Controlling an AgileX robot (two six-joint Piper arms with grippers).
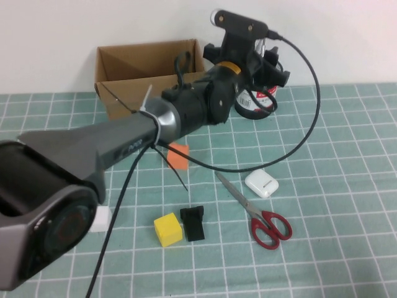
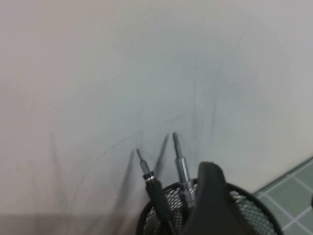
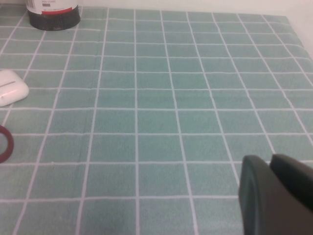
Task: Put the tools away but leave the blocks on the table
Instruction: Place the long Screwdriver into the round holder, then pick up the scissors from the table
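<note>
My left gripper (image 1: 263, 68) hangs open over a black mesh cup (image 1: 253, 102) at the back of the table. In the left wrist view the cup (image 2: 254, 210) holds two screwdrivers standing upright: the thin pen-like one (image 2: 152, 183) and a steel shaft (image 2: 181, 166) whose handle is hidden in the cup. My left gripper (image 2: 261, 188) holds nothing. The red-handled scissors (image 1: 257, 211) lie flat on the table. The orange block (image 1: 178, 155), yellow block (image 1: 167, 230) and white block (image 1: 99, 218) sit on the table. My right gripper (image 3: 268, 159) is shut and empty, well above the grid.
An open cardboard box (image 1: 149, 68) stands at the back left. A white rounded case (image 1: 261, 183) lies near the scissor blades, and a black bracket (image 1: 194, 222) lies beside the yellow block. The left arm's cable loops over the table's middle.
</note>
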